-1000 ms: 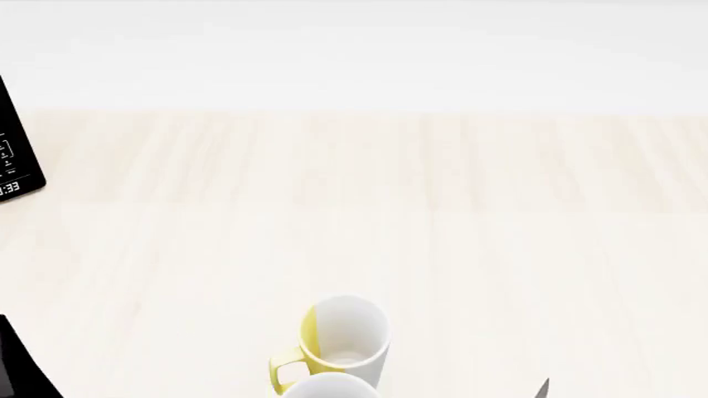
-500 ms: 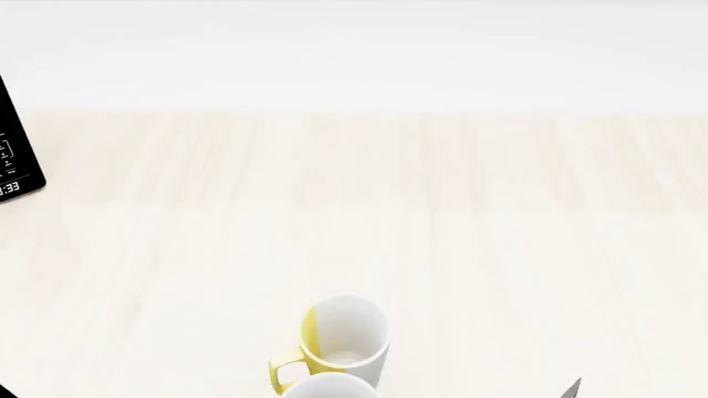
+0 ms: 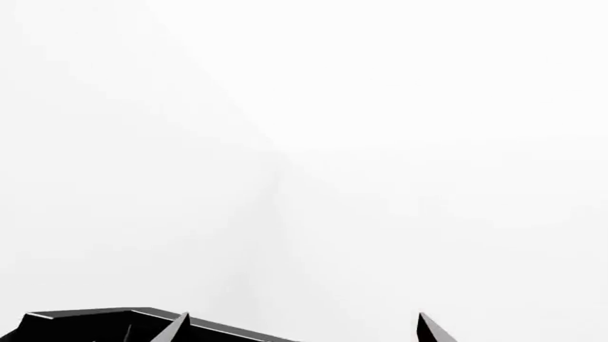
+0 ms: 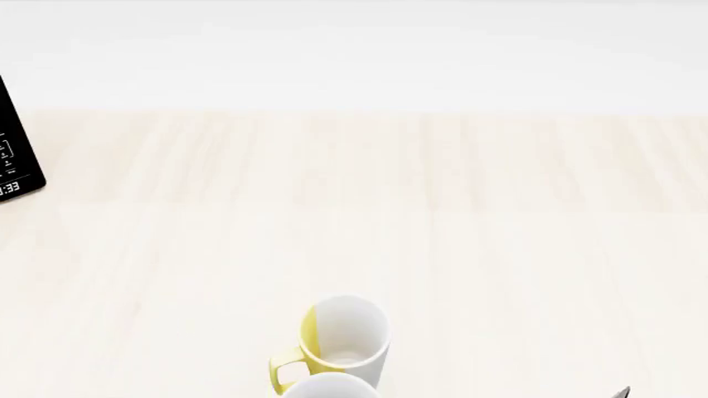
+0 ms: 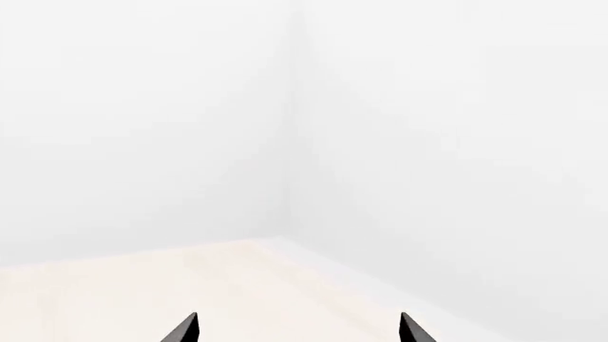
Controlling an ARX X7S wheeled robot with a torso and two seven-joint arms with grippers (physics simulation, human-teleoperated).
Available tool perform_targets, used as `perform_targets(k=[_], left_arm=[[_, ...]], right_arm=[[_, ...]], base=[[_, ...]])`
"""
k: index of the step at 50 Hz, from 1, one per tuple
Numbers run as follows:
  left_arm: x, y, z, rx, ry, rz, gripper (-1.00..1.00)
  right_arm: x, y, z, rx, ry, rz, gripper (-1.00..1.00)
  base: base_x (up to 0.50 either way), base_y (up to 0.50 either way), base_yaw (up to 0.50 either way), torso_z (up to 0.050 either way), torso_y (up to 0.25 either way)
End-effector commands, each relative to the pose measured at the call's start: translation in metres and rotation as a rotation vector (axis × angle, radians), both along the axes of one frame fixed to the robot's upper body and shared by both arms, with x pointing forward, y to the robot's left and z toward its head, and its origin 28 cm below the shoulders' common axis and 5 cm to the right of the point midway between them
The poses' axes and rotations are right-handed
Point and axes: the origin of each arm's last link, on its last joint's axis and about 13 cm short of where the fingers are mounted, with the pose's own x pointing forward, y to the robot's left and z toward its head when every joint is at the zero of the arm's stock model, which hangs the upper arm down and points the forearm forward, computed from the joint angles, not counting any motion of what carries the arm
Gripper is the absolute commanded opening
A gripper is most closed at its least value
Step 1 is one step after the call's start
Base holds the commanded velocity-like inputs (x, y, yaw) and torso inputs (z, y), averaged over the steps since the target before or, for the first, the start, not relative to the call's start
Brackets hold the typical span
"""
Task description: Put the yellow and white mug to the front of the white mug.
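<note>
A: Mugs?
B: Yellow and white mug [image 4: 344, 336], smooth glossy cylinder, upright on the pale wood-grain counter [image 4: 443, 215], long axis vertical, mouth up, yellow loop handle toward the near left. It sits low centre in the head view. The white mug [image 4: 330, 386] is just a rounded rim at the bottom edge, touching or overlapping it; can't tell which.
A: Hands?
B: Left hand [image 3: 302, 329]: dark pointed tips spread apart, holding nothing. Right hand [image 5: 298, 329]: same, spread, empty.
A: Else?
B: Black flat panel [image 4: 16, 141] at left edge.
</note>
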Motion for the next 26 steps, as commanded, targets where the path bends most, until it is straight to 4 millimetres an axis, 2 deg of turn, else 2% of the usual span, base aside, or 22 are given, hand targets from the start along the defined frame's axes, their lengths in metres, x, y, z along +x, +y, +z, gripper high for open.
perform_targets(k=[1, 26], left_arm=[[-0.0034, -0.0014, 0.0006, 0.01, -0.017, 0.033, 1.0], [-0.0105, -0.0017, 0.0055, 0.019, -0.016, -0.003, 1.0]], right_arm=[[-0.0021, 0.0002, 0.002, -0.014, -0.023, -0.046, 1.0], [-0.0104, -0.0053, 0.0078, -0.006, -0.104, -0.137, 1.0]], base=[[0.0, 0.0, 0.0, 0.0, 0.0], [0.0, 0.0, 0.0, 0.0, 0.0]])
